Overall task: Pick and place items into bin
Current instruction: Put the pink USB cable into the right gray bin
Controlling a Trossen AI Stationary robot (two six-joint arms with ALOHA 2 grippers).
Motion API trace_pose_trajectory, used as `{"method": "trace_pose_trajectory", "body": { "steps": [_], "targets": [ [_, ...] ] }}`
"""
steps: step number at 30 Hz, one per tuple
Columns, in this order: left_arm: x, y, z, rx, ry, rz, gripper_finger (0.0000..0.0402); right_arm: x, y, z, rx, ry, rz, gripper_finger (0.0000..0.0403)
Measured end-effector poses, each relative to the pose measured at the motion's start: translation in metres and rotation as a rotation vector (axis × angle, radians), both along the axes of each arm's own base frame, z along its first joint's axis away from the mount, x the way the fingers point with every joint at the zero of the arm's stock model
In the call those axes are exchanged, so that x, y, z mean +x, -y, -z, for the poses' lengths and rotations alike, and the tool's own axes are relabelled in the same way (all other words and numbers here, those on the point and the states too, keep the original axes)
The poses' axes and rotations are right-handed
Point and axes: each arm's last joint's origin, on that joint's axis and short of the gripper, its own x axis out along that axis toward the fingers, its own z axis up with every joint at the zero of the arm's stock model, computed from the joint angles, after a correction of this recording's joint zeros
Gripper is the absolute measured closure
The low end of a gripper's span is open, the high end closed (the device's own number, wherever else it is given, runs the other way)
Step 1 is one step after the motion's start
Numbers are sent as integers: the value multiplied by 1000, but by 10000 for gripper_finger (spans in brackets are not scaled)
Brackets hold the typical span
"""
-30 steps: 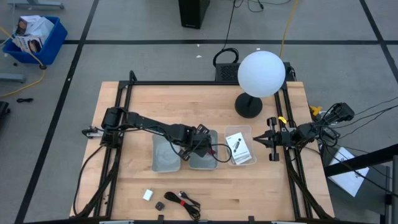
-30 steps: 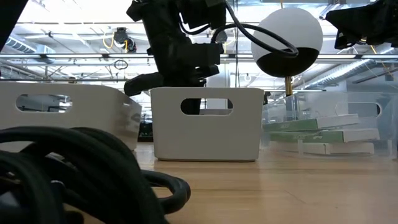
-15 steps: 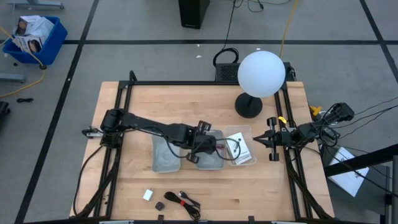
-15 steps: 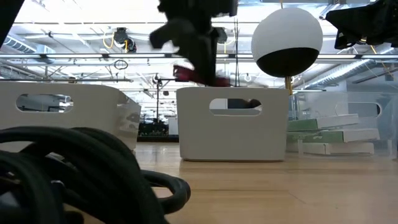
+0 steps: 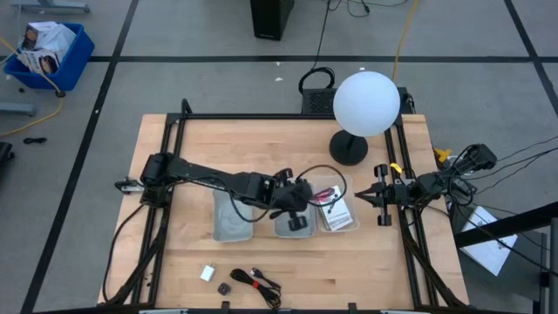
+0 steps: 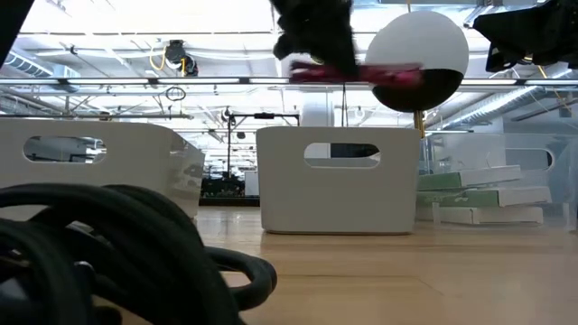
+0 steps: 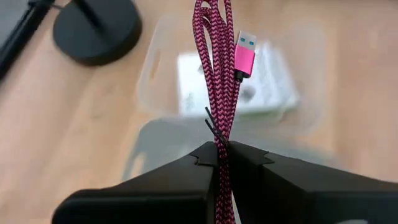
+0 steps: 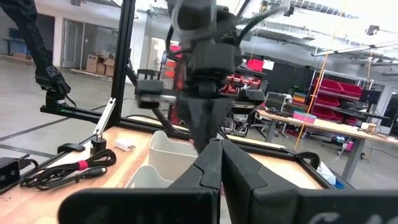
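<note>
Two white bins (image 5: 234, 215) (image 5: 295, 222) and one clear tray (image 5: 347, 185) on the wooden surface (image 5: 261, 148). Left gripper (image 5: 305, 195) above the right white bin and the tray's edge, fingers (image 7: 186, 171) clamped on one pink braided USB cable (image 7: 214, 68), plug dangling over the tray. White cards (image 5: 336, 214) stacked in the tray, count unclear. At the near edge: one white block (image 5: 207, 273), one tiny black piece (image 5: 224, 287), one bundled black cable (image 5: 257, 281). Right gripper (image 5: 364, 197) parked at the right edge, fingers (image 8: 214, 165) pressed together, empty. One white globe lamp (image 5: 366, 103) at the far side.
</note>
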Motion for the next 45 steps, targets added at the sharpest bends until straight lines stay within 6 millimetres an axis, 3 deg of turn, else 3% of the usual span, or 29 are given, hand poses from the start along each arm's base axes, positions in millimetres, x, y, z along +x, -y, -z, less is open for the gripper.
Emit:
{"method": "trace_pose_trajectory", "body": {
  "steps": [6,11,16,20,27,45],
  "targets": [
    [8,24,10,-103,249,-140,382,0,0,0,10,0,-2,403],
    [1,36,35,-130,381,-339,382,0,0,0,34,-1,-6,403],
    [-12,37,66,-266,411,-563,382,0,0,0,36,-1,-7,403],
    [-18,36,79,-369,421,-662,382,0,0,0,36,-1,-6,403],
    [-22,42,78,-380,432,-676,382,0,0,0,34,-1,-7,403],
    [-30,39,85,-219,305,-610,382,0,0,0,33,-1,-6,403]
  ]
}}
